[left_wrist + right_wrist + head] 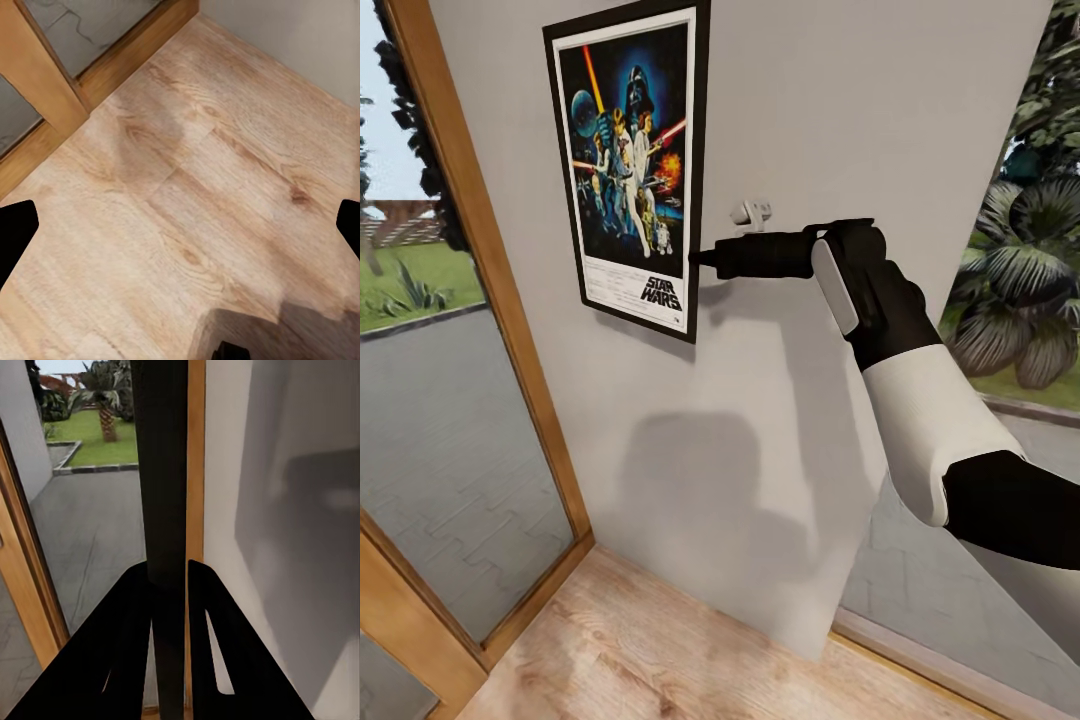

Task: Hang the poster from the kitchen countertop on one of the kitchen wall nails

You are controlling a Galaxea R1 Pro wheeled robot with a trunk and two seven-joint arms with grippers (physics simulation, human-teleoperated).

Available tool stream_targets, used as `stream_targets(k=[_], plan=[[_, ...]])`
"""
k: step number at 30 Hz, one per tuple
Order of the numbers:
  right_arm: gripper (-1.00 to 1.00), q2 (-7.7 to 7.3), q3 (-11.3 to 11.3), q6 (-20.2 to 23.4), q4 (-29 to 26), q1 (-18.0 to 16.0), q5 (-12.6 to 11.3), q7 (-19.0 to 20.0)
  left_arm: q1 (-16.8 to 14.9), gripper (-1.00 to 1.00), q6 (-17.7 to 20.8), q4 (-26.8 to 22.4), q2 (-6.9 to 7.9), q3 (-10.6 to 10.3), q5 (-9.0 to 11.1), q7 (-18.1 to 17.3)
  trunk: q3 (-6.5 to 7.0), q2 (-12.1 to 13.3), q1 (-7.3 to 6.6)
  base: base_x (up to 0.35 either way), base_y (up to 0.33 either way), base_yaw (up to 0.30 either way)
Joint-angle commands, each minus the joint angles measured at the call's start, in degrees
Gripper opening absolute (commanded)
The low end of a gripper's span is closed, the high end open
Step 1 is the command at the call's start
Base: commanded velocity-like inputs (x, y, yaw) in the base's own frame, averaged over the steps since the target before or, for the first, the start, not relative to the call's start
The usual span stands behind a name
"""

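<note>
Your right arm [920, 400] reached level toward the wall [780, 420], forearm white, wrist black. The right gripper [700, 258] had both fingers [217, 645] pinched on the poster [630, 165], whose black frame edge ran between them. Poster hung flat against the wall, slightly tilted, Star Wars art facing out. Left gripper [180, 225]: fingertips at the frame's sides, spread wide over wood floor [187, 187].

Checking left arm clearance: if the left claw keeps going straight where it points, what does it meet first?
Judging from the left wrist view, the wood floor; nothing else shows in its line, though depth is unclear.
</note>
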Motion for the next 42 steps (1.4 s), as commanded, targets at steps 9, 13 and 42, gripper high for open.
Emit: stream_targets(k=[9,13,42], plan=[[-1.0,-0.03,0.0,0.5,0.0,-0.1,-0.5,-0.1,-0.1,1.0,-0.1,-0.1,-0.03,0.2,0.0,-0.5,-0.11,-0.1,0.04,0.02,0.0,0.0],[-1.0,-0.03,0.1,0.5,0.0,-0.1,-0.5,-0.7,0.0,1.0,-0.1,-0.1,-0.03,0.3,0.0,-0.5,-0.11,-0.1,0.04,0.012,0.0,0.0],[-1.0,0.03,0.1,0.5,0.2,-0.1,-0.5,-1.2,0.0,1.0,-0.1,-0.1,-0.03,0.3,0.0,-0.5,-0.11,-0.1,0.04,0.0,0.0,0.0]])
